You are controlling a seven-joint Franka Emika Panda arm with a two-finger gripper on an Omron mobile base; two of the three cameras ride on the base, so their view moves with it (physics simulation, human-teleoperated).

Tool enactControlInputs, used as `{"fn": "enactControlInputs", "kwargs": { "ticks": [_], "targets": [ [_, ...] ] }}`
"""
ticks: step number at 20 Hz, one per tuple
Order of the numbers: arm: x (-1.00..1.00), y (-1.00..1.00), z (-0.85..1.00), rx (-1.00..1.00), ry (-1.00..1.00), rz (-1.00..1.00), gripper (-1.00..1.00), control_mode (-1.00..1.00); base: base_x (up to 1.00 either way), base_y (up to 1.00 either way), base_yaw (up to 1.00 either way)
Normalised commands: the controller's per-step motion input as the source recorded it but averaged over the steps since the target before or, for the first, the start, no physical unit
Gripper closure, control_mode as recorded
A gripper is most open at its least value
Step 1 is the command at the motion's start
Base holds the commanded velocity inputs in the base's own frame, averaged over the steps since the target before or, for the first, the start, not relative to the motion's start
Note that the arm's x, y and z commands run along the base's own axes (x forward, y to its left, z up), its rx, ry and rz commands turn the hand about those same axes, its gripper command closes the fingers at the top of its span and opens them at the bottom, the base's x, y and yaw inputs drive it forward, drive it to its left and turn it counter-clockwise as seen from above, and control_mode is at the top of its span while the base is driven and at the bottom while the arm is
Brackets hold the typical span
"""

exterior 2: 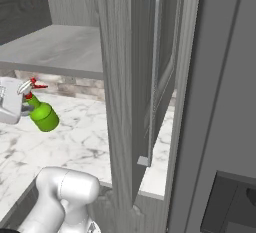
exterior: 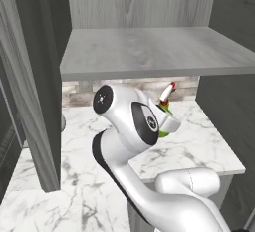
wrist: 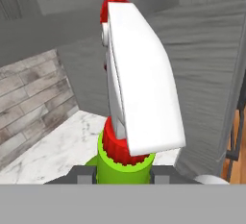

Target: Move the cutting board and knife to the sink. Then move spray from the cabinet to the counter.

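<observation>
The spray [exterior 2: 44, 117], a bright green bottle with a red-and-white trigger top [exterior: 168, 91], hangs tilted over the white marble counter [exterior: 199, 146], below the pale grey shelf [exterior: 149, 52] of the cabinet. My gripper [exterior 2: 24, 108] is shut on the bottle at its neck. In the hand view the white trigger [wrist: 139, 83] rises close in front of the camera, and the green neck [wrist: 125, 170] sits between the fingertips of the gripper [wrist: 124, 176]. The cutting board, knife and sink are out of view.
An open grey wood-grain cabinet door [exterior 2: 125, 77] with a long bar handle [exterior 2: 155, 77] stands right of the bottle. A brick backsplash [exterior: 124, 87] runs behind the counter. Dark cabinet side walls [exterior: 30, 101] flank the marble on both sides.
</observation>
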Motion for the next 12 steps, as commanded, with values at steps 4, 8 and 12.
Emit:
{"fn": "enactControlInputs", "kwargs": {
  "ticks": [4, 8, 12],
  "targets": [
    [0.18, -0.02, -0.39, 0.0, 0.02, 0.0, 1.0, -1.0, 0.0, 0.0, 0.0],
    [0.28, -0.01, -0.3, 0.0, 0.04, 0.0, 1.0, -1.0, 0.0, 0.0, 0.0],
    [0.36, -0.05, -0.17, 0.03, 0.05, 0.0, 1.0, -1.0, 0.0, 0.0, 0.0]
  ]
}}
